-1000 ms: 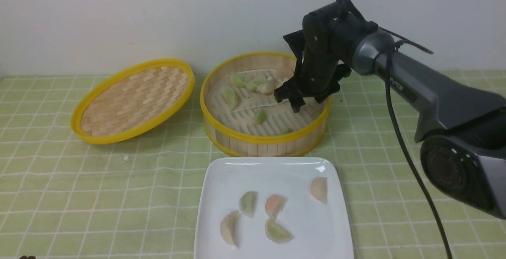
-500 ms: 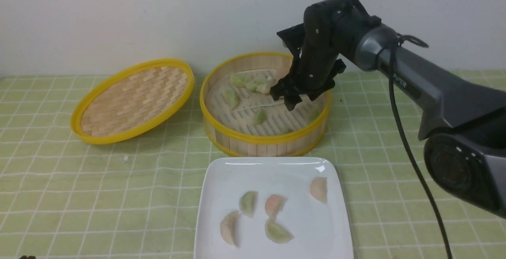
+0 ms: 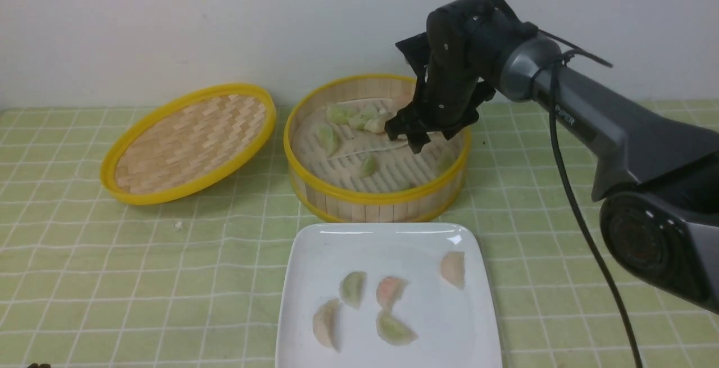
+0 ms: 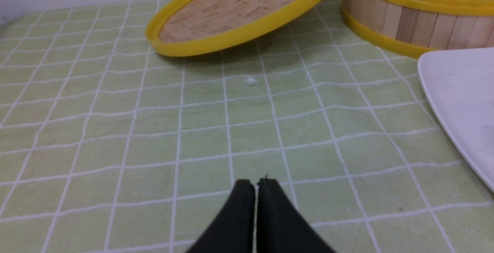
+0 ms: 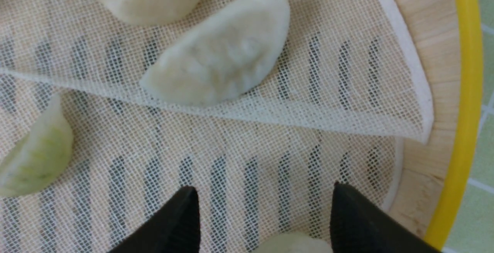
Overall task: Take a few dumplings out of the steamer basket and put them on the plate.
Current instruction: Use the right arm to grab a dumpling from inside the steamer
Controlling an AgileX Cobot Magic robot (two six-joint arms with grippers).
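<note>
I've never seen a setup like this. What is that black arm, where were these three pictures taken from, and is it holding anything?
That is one arm of a two-armed robot. The wide picture looks forward from between the arms; the others come from wrist cameras. On the green checked cloth sit a steamer basket with dumplings, its lid, and a white plate carrying five dumplings. The right gripper hangs open over the basket's floor, gripping nothing; the left gripper is shut, empty.

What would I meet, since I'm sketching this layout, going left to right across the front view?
Woven lid → steamer basket → right arm's round joint. The plate reaches past both ends of the basket's left-to-right span, so it is left out.
</note>
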